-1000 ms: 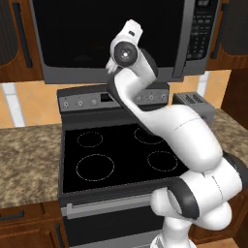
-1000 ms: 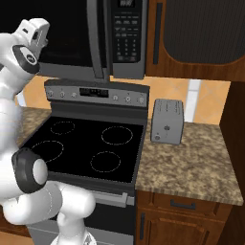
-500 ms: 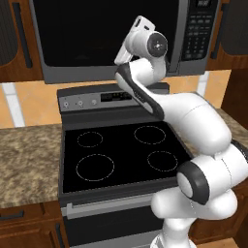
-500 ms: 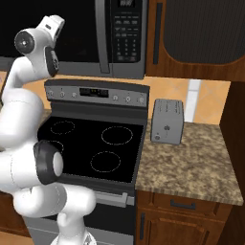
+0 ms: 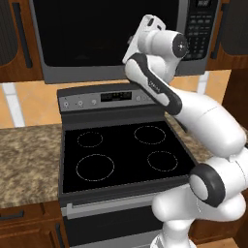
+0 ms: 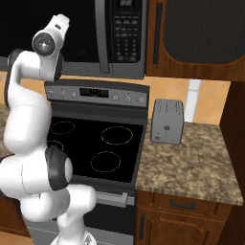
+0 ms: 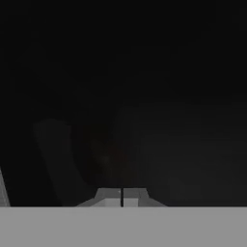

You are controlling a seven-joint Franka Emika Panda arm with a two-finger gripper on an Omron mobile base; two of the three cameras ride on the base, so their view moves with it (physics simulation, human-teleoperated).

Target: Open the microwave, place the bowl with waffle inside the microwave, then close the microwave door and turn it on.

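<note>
The microwave (image 5: pixel 116 72) hangs above the stove, and the microwave door (image 5: pixel 97 34) is closed, its dark glass flush with the grey frame. The keypad strip (image 5: pixel 201 24) is on its right side (image 6: pixel 125 33). My arm is raised, with the hand (image 5: pixel 144 34) pressed close to the door glass just left of the keypad. In the hand view my gripper (image 7: pixel 121 197) is shut, fingertips together, facing dark glass. A faint reddish shape (image 7: pixel 108 154) shows dimly behind the glass. I cannot tell whether it is the bowl. The waffle is hidden.
A black-topped stove (image 5: pixel 121 150) with a grey control panel (image 6: pixel 95 92) stands below the microwave. A small grey toaster (image 6: pixel 166 122) sits on the granite counter (image 6: pixel 191 162) to the right. More granite counter (image 5: pixel 24 155) lies to the left, with wooden cabinets around.
My wrist and hand have swung to the right along the microwave's front, from the door's middle toward the keypad side. The door stays closed and the gripper stays shut.
</note>
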